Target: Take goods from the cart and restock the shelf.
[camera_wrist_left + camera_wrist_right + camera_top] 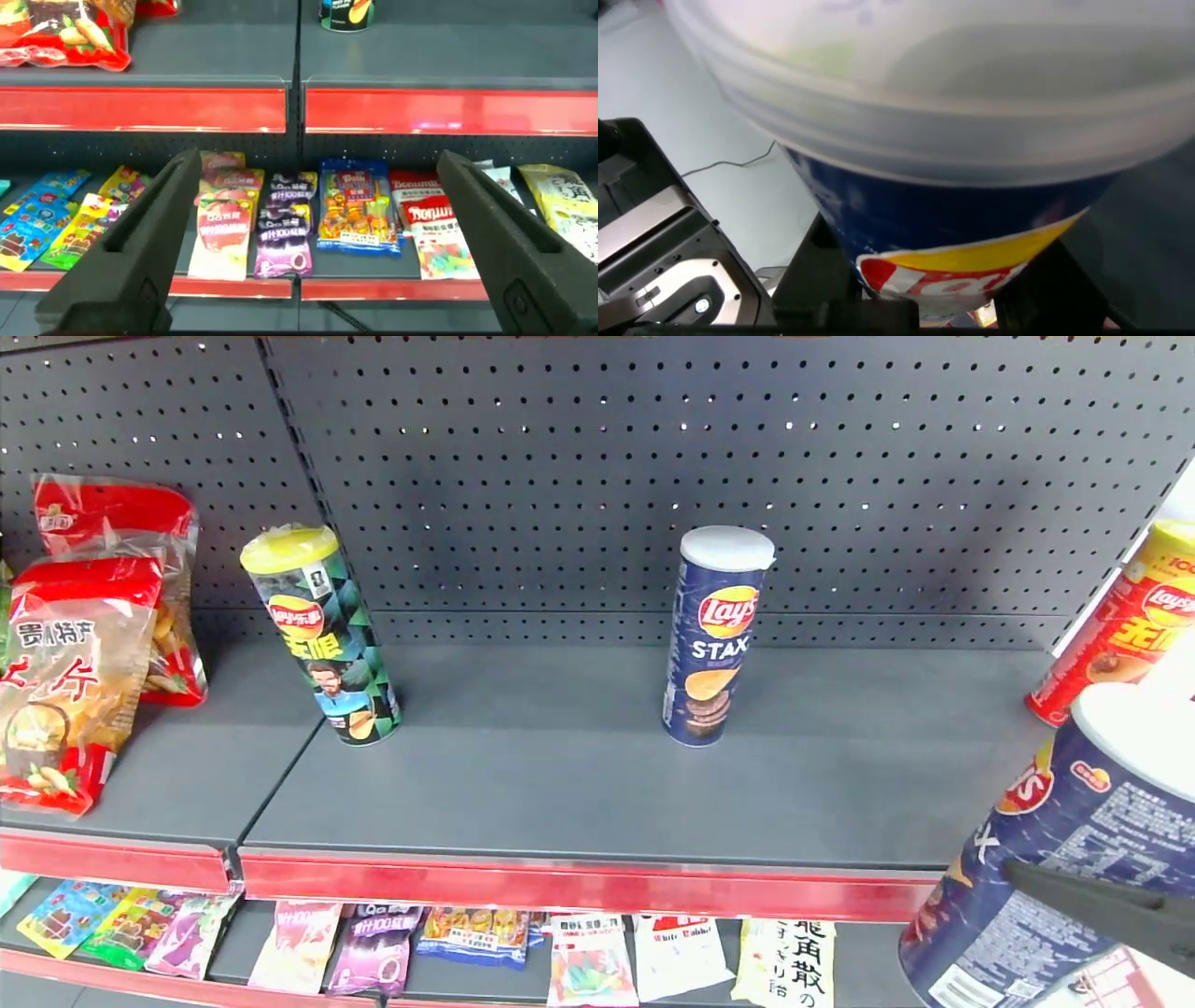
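While gripped, held can (1046,859): blue tube, white lid up, tilted, not yet on the shelf (560,784); it sits out in front of the shelf's right end, close to me.
right pincer (938,299): clamped round the tube's body below the lid. I judge the mid-body grip leaves the base free for setting down.
shelf: bare grey floor between the standing blue can (714,635) and the red can (1111,625); likely slot for my load, by my judgement.
standing blue can: same sort as mine, upright, label forward, set well back; a model for how mine should end.
red can: at the right end, near the held can; risk of a knock if I swing wide.
green can (322,635): yellow lid, upright, well apart to the left.
snack bags (75,681): leaning at the far left end.
left pincer (313,247): spread wide, holding nothing, low before the packets (280,224) of the lower shelf; I judge it clear of the right arm's path.
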Tool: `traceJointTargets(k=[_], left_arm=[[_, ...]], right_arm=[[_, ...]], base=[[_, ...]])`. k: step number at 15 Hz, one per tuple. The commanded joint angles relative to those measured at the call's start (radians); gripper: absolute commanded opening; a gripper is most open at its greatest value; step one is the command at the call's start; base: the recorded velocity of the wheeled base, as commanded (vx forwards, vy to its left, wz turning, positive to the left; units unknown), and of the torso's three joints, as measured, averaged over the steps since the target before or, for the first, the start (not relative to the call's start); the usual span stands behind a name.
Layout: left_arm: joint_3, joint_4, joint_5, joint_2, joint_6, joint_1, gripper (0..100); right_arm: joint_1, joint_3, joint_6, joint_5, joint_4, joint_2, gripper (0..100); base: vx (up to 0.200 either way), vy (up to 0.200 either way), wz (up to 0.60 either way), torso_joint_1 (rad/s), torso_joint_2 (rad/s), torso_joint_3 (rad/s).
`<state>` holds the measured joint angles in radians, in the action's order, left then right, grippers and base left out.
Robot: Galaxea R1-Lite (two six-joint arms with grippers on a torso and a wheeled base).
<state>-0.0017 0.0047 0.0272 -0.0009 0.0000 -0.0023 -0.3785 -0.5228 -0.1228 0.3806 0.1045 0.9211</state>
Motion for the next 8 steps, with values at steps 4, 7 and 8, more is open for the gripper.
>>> traceJointTargets(k=[4,7,8], left_arm=[[-0.001,0.0,0.016,0.028,0.014,-0.01,100],[-0.442,-0.002,0.154,0.418,-0.04,-0.016,100],[-0.577,-0.005,0.215,0.571,-0.04,-0.039,100]], right_arm=[[0.001,0.055,0.008,0.006,0.0,-0.053,0],[0.0,0.03,0.017,-0.002,-0.002,-0.045,0],[0.0,0.024,0.015,-0.005,-0.002,-0.042,0]], base=[[0.0,0.0,0.0,0.0,0.0,0.0],[0.0,0.0,0.0,0.0,0.0,0.0],[0.0,0.0,0.0,0.0,0.0,0.0]])
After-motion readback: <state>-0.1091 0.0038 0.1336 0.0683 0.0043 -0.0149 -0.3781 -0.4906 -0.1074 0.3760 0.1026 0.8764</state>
